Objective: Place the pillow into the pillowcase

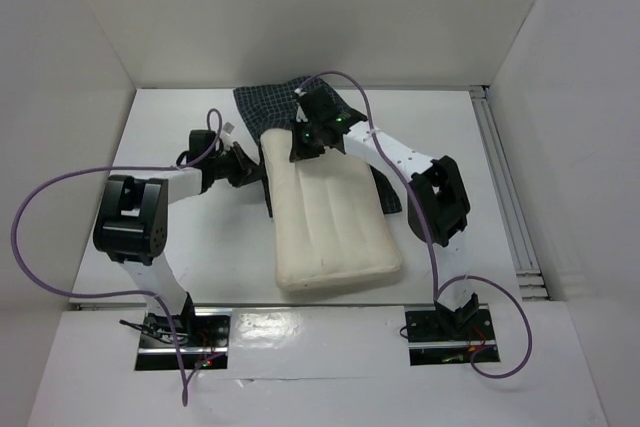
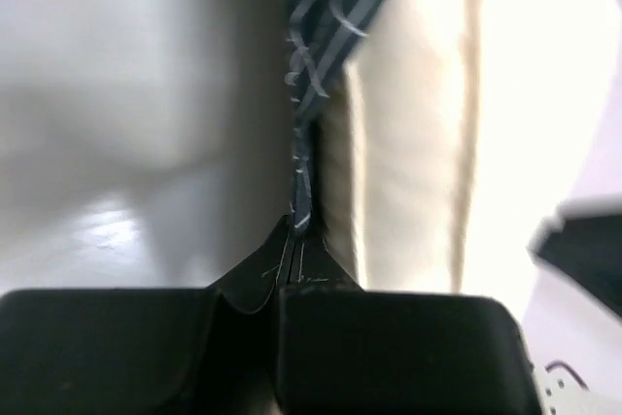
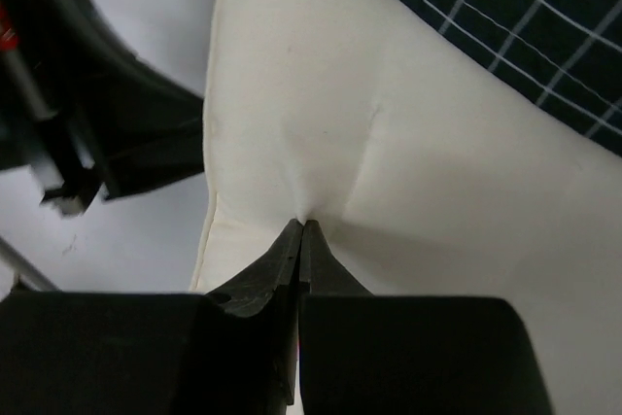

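The cream pillow (image 1: 335,222) lies lengthwise in the middle of the table, its far end over the dark checked pillowcase (image 1: 268,103). That fabric spreads out behind the pillow and shows along its right side. My right gripper (image 1: 302,144) is shut, pinching a fold of the pillow (image 3: 408,143) near its far left corner; the pillowcase (image 3: 515,17) lies beyond. My left gripper (image 1: 256,173) sits at the pillow's left edge. Its jaws are shut on a thin edge of the pillowcase (image 2: 326,17), right beside the pillow (image 2: 418,143).
White walls enclose the table on the left, back and right. A metal rail (image 1: 505,197) runs along the right side. Purple cables (image 1: 60,187) loop from both arms. In the right wrist view the left gripper (image 3: 107,133) is close to the pillow's corner.
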{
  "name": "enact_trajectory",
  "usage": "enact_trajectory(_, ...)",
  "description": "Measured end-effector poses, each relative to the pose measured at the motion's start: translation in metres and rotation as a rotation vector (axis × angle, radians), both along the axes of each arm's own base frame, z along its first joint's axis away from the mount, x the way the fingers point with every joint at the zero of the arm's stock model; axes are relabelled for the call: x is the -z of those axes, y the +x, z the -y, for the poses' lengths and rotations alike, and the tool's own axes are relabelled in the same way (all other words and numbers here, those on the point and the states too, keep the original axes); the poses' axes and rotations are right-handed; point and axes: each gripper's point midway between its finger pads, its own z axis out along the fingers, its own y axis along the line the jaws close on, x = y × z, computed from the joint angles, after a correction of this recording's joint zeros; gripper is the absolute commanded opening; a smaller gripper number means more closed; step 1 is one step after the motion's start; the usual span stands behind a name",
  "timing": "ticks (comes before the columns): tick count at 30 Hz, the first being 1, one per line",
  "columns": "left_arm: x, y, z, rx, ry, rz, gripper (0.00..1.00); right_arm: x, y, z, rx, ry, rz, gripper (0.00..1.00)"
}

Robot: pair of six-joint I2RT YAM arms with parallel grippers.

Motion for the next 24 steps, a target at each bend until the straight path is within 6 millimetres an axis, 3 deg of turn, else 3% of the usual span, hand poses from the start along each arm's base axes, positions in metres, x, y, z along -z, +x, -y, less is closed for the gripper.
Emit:
enact_trajectory(4,-0.015,-0.007,0.004,0.021,-0.022,0.054,0.00,0.000,0.009,0.007,0.095,-0.016,0.005,0.00)
enact_trajectory(11,0.000,-0.034,0.007,0.034,-0.057,-0.002,0.00,-0.009,0.013,0.011,0.115,-0.041,0.013,0.00)
enact_trajectory(13,-0.001,-0.035,0.006,0.035,-0.062,-0.002,0.00,-0.004,0.014,0.011,0.110,-0.053,0.008,0.00)
enact_trajectory(18,-0.010,-0.036,0.005,0.041,-0.064,0.023,0.00,0.032,0.011,0.008,0.125,-0.076,-0.055,0.00)
enact_trajectory(24,-0.012,-0.056,0.001,0.034,-0.047,0.036,0.00,0.029,0.022,-0.007,0.127,-0.064,-0.086,0.00)
